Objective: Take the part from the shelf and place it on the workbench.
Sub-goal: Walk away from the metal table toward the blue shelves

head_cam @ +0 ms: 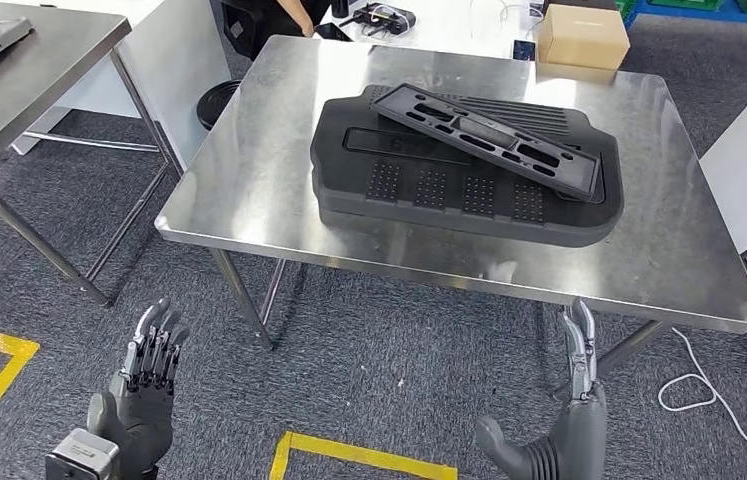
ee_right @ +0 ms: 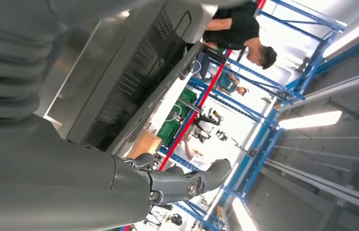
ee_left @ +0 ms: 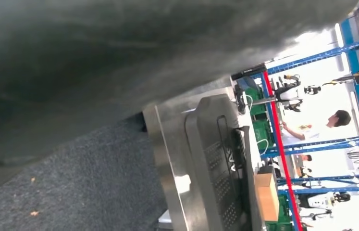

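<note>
Now part [head_cam: 464, 165] lies beyond both hands.

Grey carpet floor [head_cam: 389, 360] with yellow tape [head_cam: 364, 455]; second steel table [head_cam: 19, 80]; blue shelving [ee_right: 264, 91]; ceiling strip lights [ee_right: 309, 120].

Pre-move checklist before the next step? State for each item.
1. Slim black part is on the workbench: ok, it lies flat on top of the large black panel.
2. Left hand empty: ok, fingers apart, holding nothing, below the table edge.
3. Right hand empty: ok, fingers apart, nothing in it.
4. Part steady where it lies: cannot tell; it sits at a slant across the panel, and how firmly it rests is unclear.
5. People clear of the bench: cannot tell; a person stands beyond the far side, how near is unclear.
6. Floor cable by the right table leg: not ok, possible trip risk.
</note>
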